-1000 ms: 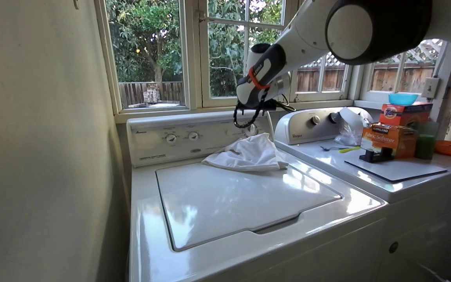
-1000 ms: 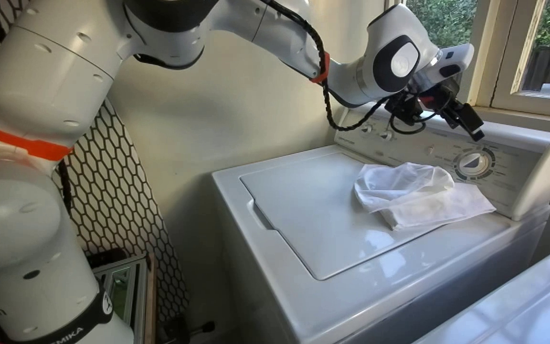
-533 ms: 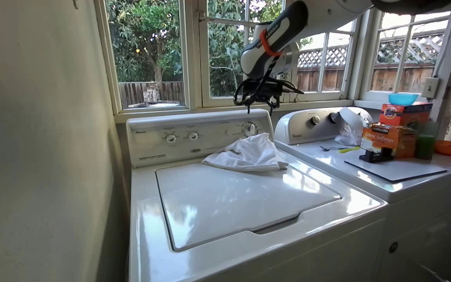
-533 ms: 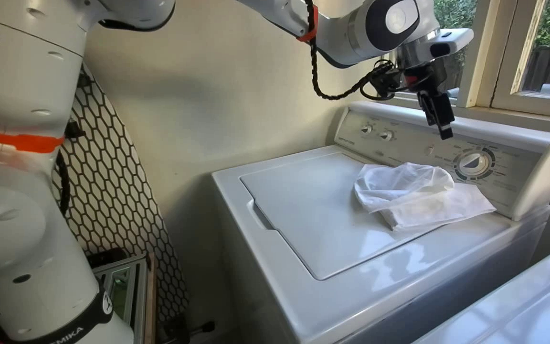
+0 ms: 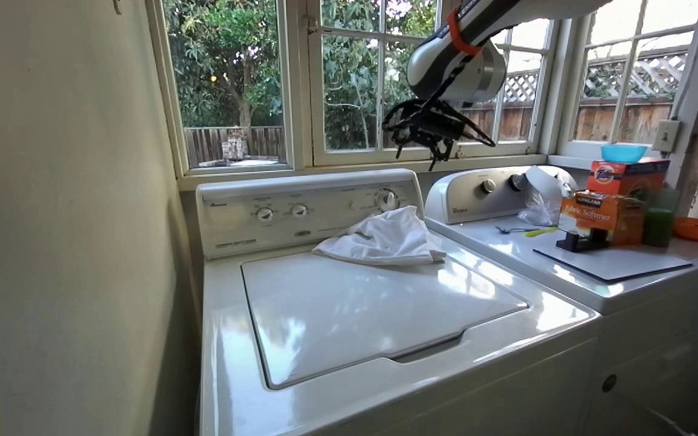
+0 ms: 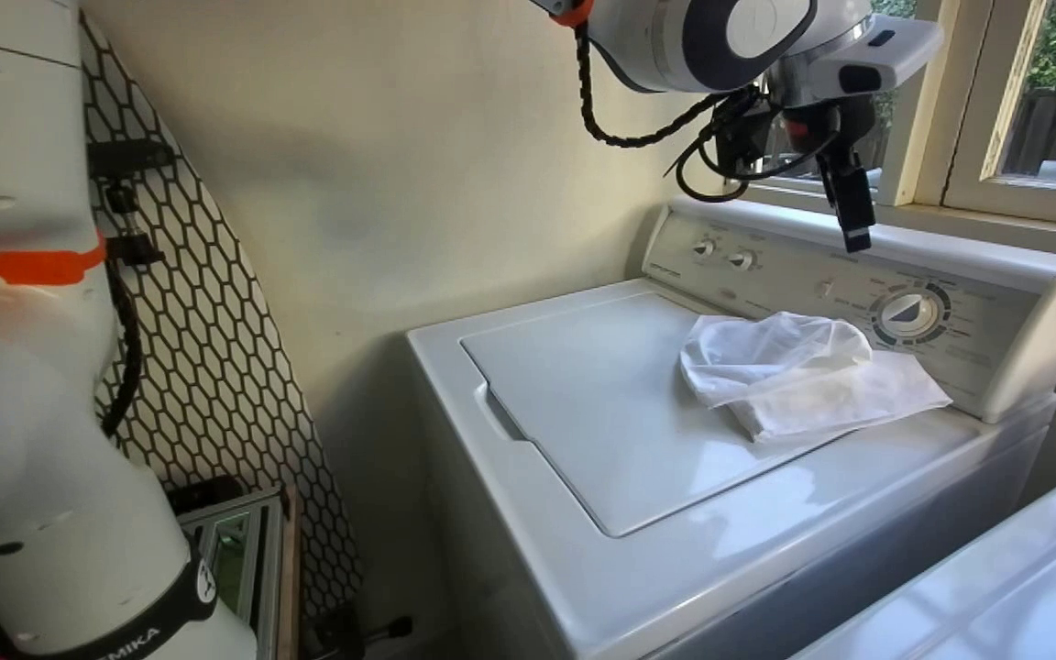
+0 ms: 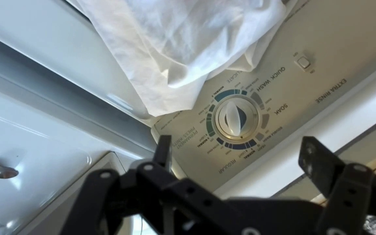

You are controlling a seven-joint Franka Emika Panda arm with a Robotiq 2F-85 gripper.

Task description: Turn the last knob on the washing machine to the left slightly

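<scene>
The white washing machine (image 5: 349, 315) has a flat lid and a cream control panel; it also shows in an exterior view (image 6: 574, 412). Its last knob, the large dial (image 7: 233, 118), sits at the panel's end and shows in both exterior views (image 5: 387, 200) (image 6: 908, 313). In the wrist view its pale grip ridge stands nearly upright in the picture. My gripper (image 7: 236, 138) is open and empty, its fingers wide apart. In the exterior views the gripper (image 5: 415, 162) (image 6: 856, 244) hangs above the panel, pointing down, not touching the dial.
A white cloth (image 6: 812, 376) lies on the lid and against the panel below the dial. Two smaller knobs (image 5: 264, 214) (image 5: 299, 210) sit farther along. A second white appliance (image 5: 506, 254) beside it carries boxes (image 5: 597, 215), bowls and a spoon. Windows (image 5: 349, 91) stand behind.
The arm has risen. My gripper has swung from a slant to pointing down, and has moved up and rightward in an exterior view. The dial and cloth look unchanged.
</scene>
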